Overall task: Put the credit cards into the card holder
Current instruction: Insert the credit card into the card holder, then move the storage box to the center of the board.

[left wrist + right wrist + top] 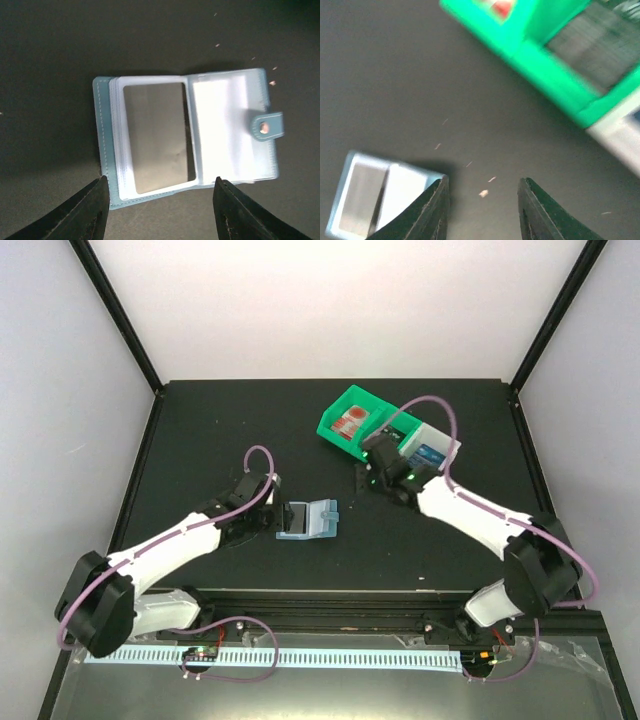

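Observation:
The blue-teal card holder (309,519) lies open on the black table and fills the left wrist view (225,135), clasp tab (267,125) at its right. A dark card (156,136) shows in its left clear pocket. My left gripper (277,515) is open and empty just left of the holder, its fingertips (92,205) apart at the holder's near edge. My right gripper (378,476) is open and empty above bare table between holder (375,200) and bins. A red-and-white card (350,423) lies in the green bin (338,435), a blue card (430,453) in the white bin (447,443).
A second green compartment (555,75) next to the first holds dark cards (595,45). The bins stand at the back right of the table. Small pale crumbs (483,193) lie on the table under the right gripper. Black frame posts stand at the back corners.

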{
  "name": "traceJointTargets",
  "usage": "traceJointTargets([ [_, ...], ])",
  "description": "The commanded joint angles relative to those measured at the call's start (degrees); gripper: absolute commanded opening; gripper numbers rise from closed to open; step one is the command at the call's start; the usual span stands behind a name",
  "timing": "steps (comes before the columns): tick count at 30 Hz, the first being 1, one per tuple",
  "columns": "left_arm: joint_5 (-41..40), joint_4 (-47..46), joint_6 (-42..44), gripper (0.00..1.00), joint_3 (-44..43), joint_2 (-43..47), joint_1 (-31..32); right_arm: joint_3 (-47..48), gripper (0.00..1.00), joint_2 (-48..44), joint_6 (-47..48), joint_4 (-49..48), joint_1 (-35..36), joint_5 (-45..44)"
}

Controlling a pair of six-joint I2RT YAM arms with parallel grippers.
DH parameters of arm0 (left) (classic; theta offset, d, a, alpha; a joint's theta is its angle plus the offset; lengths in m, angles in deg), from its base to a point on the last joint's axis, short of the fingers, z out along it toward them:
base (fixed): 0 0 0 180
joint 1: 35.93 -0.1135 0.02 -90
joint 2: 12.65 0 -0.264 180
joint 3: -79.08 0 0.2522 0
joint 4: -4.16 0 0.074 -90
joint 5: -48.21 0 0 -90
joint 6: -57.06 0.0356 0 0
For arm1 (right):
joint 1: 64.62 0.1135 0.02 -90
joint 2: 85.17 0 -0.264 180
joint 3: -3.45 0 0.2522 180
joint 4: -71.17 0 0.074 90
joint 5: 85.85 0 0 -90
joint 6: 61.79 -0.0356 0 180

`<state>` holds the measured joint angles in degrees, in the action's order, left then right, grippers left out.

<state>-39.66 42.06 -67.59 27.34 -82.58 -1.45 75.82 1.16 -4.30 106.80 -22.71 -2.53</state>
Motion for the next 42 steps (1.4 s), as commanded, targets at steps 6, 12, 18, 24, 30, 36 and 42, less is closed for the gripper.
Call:
traceJointTargets([
  [6, 1.6, -3.9, 1.5, 0.66, -2.8, 2.8, -0.7, 11.3, 0.56, 3.9, 13.8, 8.9, -15.8, -7.9],
  [12, 4.2, -5.4, 1.2, 0.68, -3.3, 0.8, -1.1, 24.6, 0.60, 16.9, 18.0, 11.9, -18.5, -10.1],
  [18, 5.4, -5.6, 0.8, 0.68, -2.8, -1.2, -1.6, 33.5, 0.60, 27.6, 21.2, 15.6, -18.5, -13.0],
  [24, 5.9, -6.0, 1.1, 0.68, -3.0, -2.3, -2.1, 37.0, 0.61, 33.3, 26.7, 18.5, -18.1, -9.9],
  [30, 6.5, -5.9, 1.3, 0.68, -3.2, -3.1, -2.2, 39.0, 0.61, 37.2, 34.2, 22.7, -15.0, -13.9],
  [36, 6.5, -5.6, 1.5, 0.68, -2.0, -2.5, -2.4, 39.4, 0.61, 38.8, 34.7, 27.4, -13.7, -15.2],
  [42, 6.5, -5.6, 1.7, 0.67, -0.5, -0.9, -2.5, 34.3, 0.61, 34.7, 30.1, 27.9, -11.1, -11.3],
])
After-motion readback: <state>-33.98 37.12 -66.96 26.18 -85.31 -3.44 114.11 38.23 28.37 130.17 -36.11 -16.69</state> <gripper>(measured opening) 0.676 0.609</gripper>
